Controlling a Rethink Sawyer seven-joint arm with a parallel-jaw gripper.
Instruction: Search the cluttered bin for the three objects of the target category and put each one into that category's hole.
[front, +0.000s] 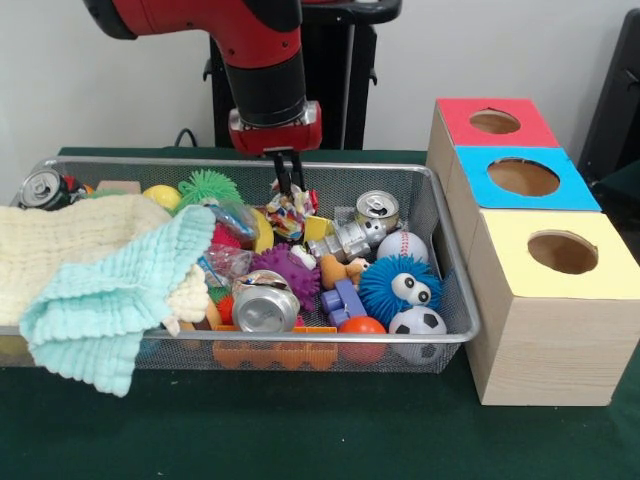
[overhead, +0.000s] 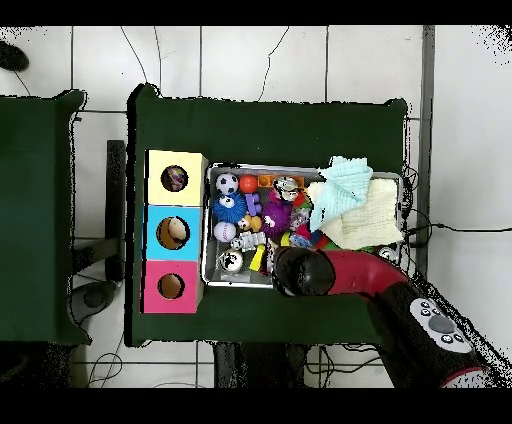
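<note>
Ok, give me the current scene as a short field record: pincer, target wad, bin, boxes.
pincer: lowered into the bin, tips at a confetti wad; open or shut unclear
confetti wad: far side of the bin, mid-length, right under the pincer
bin: wire mesh, crowded with toys and cans; cloths draped over one end
yellow-topped box: beside the bin, hole uncovered
</note>
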